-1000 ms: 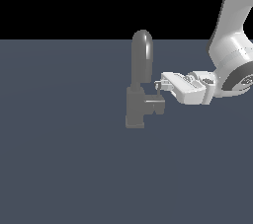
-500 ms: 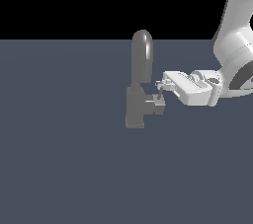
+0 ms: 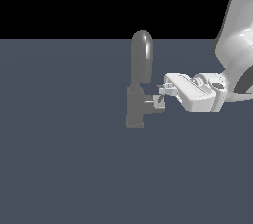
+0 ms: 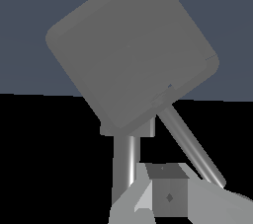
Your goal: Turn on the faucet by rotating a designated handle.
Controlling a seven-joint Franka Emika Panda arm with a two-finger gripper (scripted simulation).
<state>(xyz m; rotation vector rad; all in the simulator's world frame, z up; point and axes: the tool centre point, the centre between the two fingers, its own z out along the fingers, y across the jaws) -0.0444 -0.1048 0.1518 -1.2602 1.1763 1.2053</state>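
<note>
The matte grey faucet stands mid-scene, its tall round-topped spout rising from a blocky base. The handle is a short stub jutting from the base toward the exterior view's right. My gripper reaches in from that side, its tips right at the stub's outer end. In the wrist view the stub's square end face fills the picture, with the thin pin lever running out from its corner. My gripper sits close beside the pin's end. The fingers look pressed together, holding nothing.
The faucet stands alone on a flat dark blue-grey floor. My white arm comes down from the exterior view's upper right.
The fingertips have sunk slightly toward the handle stub, and the wrist has shifted a little to the exterior view's right. The faucet's handle has turned slightly; the rest looks unchanged.
</note>
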